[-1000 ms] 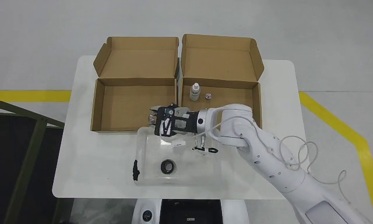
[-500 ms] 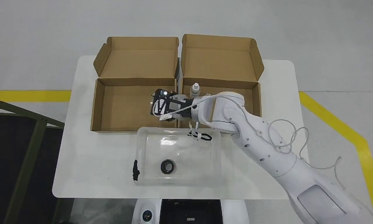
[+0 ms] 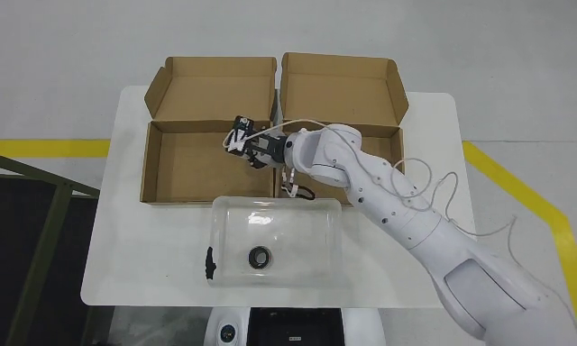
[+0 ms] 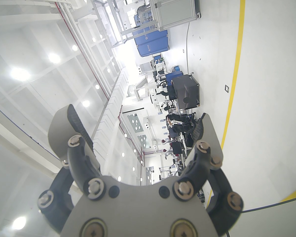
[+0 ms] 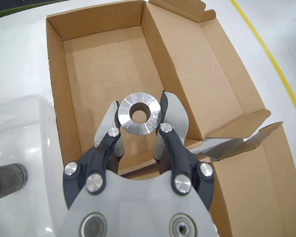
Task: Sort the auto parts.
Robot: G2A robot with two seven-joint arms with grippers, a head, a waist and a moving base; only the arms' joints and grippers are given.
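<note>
carrying step in hand: steel ring (image 5: 124, 120) is clamped in right tool (image 5: 140, 107) above an open cardboard box (image 5: 101, 62); lowering and release judged due next.

Silver holed disc (image 5: 125, 119) — flat, above cardboard box (image 5: 108, 70)

The left gripper (image 4: 138, 122) points out into a large hall, its two ridged fingers (image 4: 75, 122) spread wide apart. Beyond it are a white floor (image 4: 273, 99) with a curved yellow line (image 4: 234, 75), a grey framed enclosure (image 4: 172, 1), blue cabinets (image 4: 153, 41) and rows of ceiling lights (image 4: 19, 73).
</note>
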